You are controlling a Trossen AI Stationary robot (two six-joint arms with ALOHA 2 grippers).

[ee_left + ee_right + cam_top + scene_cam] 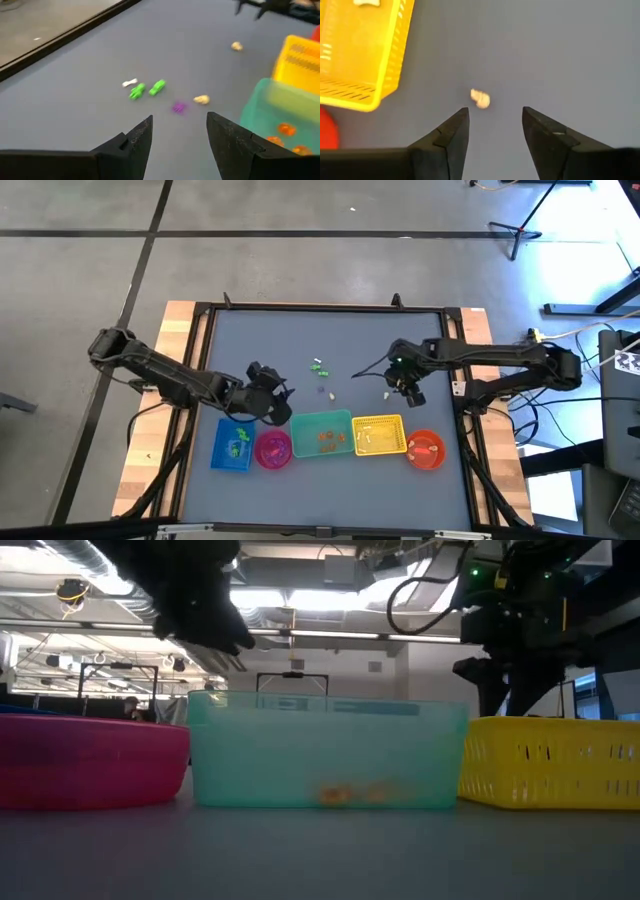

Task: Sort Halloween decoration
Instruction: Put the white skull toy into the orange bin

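Several tiny Halloween trinkets lie loose on the grey mat: a white one (130,83), two green ones (137,91) (157,87), a purple one (178,107) and a cream one (201,100). My left gripper (179,120) hangs open above the mat, just short of the purple one, near the teal bin (321,434). My right gripper (495,114) is open and points down, with another cream trinket (480,98) just beyond its fingertips, beside the yellow basket (360,50). Neither gripper holds anything.
Along the near edge stand a blue tray (232,446), a pink bowl (273,449), the teal bin holding orange pieces (286,129), the yellow basket (379,435) and an orange bowl (426,449). Bare mat (330,330) lies beyond the trinkets toward the far edge.
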